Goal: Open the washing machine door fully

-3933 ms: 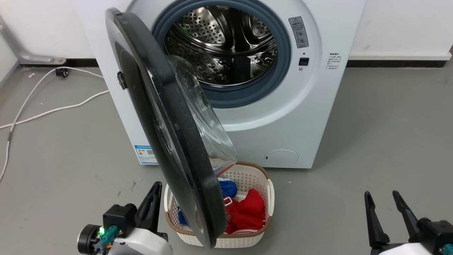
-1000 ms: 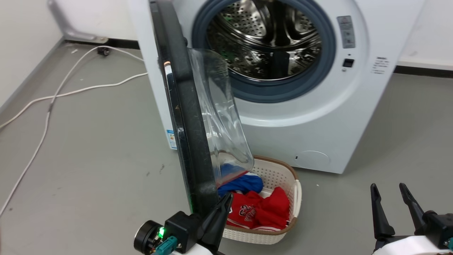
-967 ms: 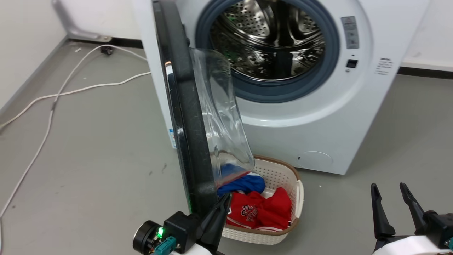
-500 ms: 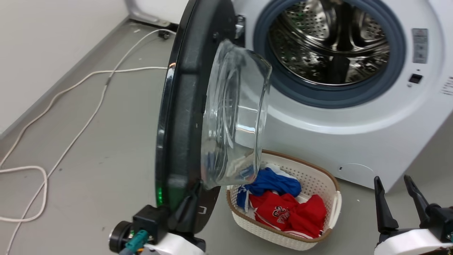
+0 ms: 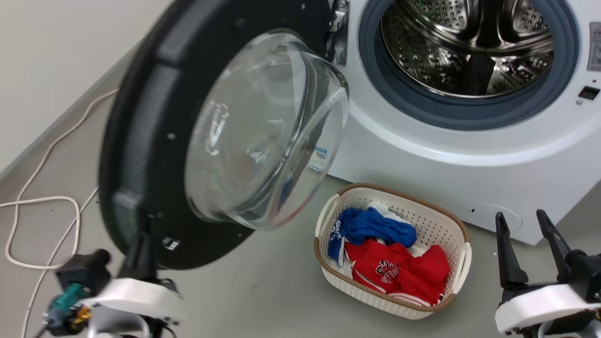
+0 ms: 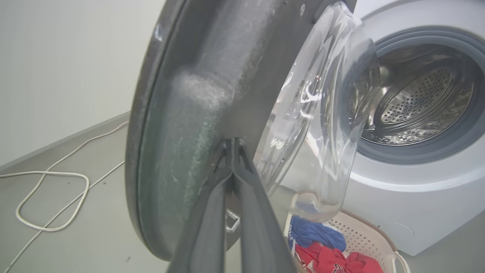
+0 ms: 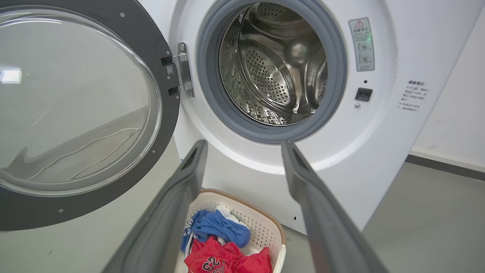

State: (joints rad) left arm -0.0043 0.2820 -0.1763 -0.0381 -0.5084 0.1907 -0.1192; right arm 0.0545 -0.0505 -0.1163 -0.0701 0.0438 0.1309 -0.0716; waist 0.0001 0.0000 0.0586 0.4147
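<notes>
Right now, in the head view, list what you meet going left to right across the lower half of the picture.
white cable → washing machine door → laundry basket → right gripper

Washing machine door: motion-blurred in head view, upper rim cut by top edge; in right wrist view, left part out of frame.
Left gripper, at door's lower rim: smeared, fingertips lost against black rim, contact unclear.
Cable, left of door: passes behind it, other end cut by frame edge.
Blue label, behind door's glass bowl: warped, unreadable.
Laundry basket, below and right of door: in right wrist view, near end cut by bottom edge.
Stickers, right of door past drum: print too small to read.
</notes>
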